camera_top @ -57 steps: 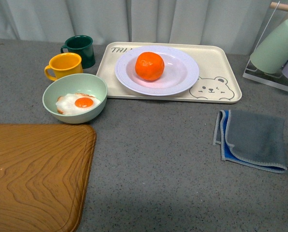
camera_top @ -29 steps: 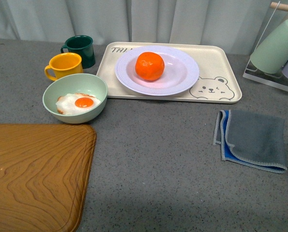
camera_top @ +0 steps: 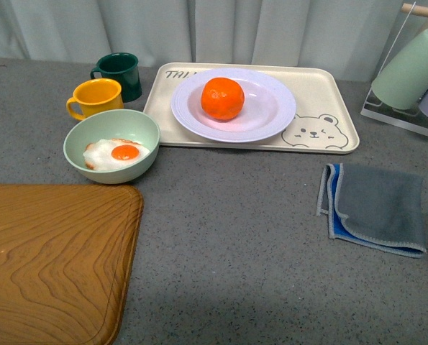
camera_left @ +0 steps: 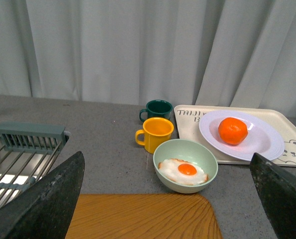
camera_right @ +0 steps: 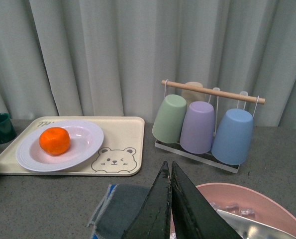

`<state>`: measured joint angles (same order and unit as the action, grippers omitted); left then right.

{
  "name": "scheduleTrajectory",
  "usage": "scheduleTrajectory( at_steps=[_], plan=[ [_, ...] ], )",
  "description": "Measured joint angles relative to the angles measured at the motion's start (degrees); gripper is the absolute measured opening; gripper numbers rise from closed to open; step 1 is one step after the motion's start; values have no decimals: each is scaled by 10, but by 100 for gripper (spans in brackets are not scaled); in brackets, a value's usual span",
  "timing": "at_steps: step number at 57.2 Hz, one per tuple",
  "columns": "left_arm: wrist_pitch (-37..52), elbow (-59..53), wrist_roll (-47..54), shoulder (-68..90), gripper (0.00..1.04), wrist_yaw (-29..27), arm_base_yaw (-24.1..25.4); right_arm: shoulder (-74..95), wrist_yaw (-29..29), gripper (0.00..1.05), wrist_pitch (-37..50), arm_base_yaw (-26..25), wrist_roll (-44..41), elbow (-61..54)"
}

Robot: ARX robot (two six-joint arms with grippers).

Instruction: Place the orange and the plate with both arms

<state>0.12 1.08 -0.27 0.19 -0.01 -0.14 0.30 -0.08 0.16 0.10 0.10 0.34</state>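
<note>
The left gripper (camera_left: 167, 199) hangs with its jaws spread wide, nothing between them. Just past it lies a wooden board (camera_left: 143, 216), then a green bowl (camera_left: 185, 165) with a fried egg, then two mugs. The right gripper (camera_right: 170, 209) has its fingertips pressed together, empty, above a grey cloth (camera_right: 119, 211). Well beyond both grippers, the orange (camera_top: 222, 98) sits on the plate (camera_top: 271, 115), which rests on the bear tray (camera_top: 321, 108).

My view: bright orange fruit (camera_top: 222, 98) on white plate (camera_top: 271, 115), beige tray (camera_top: 321, 86) w/ bear print. Pale green bowl (camera_top: 138, 129), yellow mug (camera_top: 96, 98), dk green mug (camera_top: 120, 73). Grey/blue cloth (camera_top: 375, 207), brown woodgrain board (camera_top: 52, 262), speckled grey counter (camera_top: 228, 237).
</note>
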Motion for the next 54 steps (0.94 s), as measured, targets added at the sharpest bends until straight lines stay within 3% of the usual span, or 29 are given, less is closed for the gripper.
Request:
scheduleTrajectory(
  at_steps=[3, 12, 30, 54],
  plan=[
    [0, 0, 0, 0, 98, 0, 0, 0, 0, 3, 0, 0, -1, 0],
    [0, 0, 0, 0, 98, 0, 0, 0, 0, 38, -1, 0, -1, 0],
    [0, 0, 0, 0, 98, 0, 0, 0, 0, 94, -1, 0, -1, 0],
    [0, 0, 0, 0, 98, 0, 0, 0, 0, 95, -1, 0, 0, 0]
  ],
)
